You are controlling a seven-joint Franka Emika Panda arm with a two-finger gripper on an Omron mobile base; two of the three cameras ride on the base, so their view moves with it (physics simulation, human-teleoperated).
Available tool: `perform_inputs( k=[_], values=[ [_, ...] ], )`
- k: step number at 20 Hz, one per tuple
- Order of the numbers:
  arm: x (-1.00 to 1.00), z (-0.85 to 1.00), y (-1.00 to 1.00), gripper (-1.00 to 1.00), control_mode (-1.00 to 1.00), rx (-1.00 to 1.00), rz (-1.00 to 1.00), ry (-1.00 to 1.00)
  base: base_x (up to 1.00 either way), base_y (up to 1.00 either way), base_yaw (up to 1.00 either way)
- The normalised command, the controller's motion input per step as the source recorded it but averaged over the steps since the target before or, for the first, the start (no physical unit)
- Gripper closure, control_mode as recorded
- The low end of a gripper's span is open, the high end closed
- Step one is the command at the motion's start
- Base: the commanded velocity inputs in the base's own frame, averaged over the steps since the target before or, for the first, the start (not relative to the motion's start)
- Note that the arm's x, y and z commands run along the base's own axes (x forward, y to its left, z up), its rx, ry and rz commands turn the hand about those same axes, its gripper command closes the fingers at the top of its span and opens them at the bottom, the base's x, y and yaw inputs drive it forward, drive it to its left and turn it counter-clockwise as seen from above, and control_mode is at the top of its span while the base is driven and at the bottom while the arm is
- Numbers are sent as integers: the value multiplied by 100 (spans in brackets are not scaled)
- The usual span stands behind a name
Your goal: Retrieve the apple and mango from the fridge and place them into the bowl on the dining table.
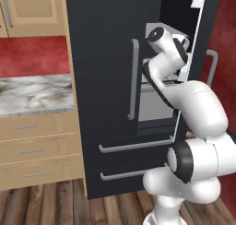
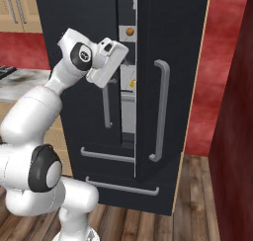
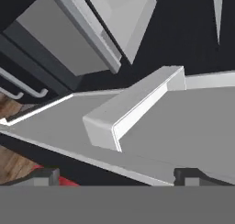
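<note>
While end effector reaches into fridge (fingers spread, empty), mango just below-right.

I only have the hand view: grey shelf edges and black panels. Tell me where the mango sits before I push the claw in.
Observer: In the right base view, the mango sits on a shelf inside the fridge, lower than the hand.
Operator: Report any other fruit.
Observer: A round orange-brown thing rests on a higher shelf, above the hand. It is too small to tell whether it is the apple.
Operator: Give me the doors.
Observer: The left door is shut and the right door stands ajar. The arm reaches into the gap between them.
</note>
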Motion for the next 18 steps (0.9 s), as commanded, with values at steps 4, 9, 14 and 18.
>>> perform_inputs(
  k=[4,9,14,18],
  values=[
    [84,0,-31,-100,-100,-1,0,7,0,0,0],
    [32,-5,-56,-100,-100,-5,-1,1,0,0,0],
    [-31,-8,-99,-100,-100,-3,-11,0,0,0,0],
    [-65,-4,-100,-100,-100,0,-16,0,0,0,0]
  ],
)
